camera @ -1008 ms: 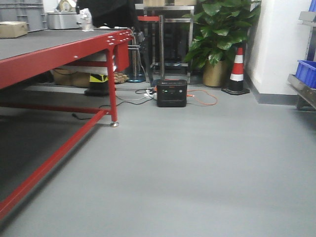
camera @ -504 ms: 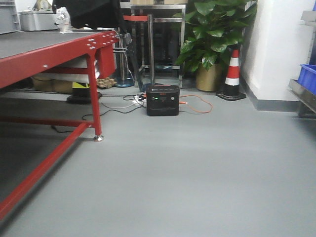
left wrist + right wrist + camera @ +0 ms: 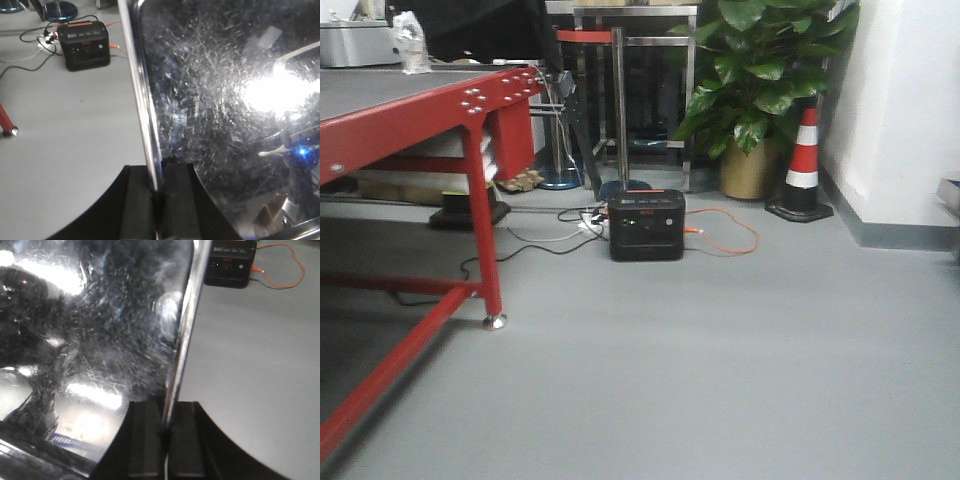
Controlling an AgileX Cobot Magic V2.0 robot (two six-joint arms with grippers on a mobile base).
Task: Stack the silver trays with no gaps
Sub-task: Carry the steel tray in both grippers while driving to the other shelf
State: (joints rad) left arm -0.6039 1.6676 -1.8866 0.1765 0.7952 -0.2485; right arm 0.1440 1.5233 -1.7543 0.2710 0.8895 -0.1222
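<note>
Left gripper (image 3: 157,195): jaws pinched tight on the rolled rim of the silver tray (image 3: 225,100). Right gripper (image 3: 167,432): jaws likewise clamped on the opposite rim. Tray hangs between them above the grey floor (image 3: 75,125), black power station (image 3: 83,44) beyond.

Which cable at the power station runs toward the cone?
The orange cable, looping right of the power station; the dark cables trail left toward the red table.
</note>
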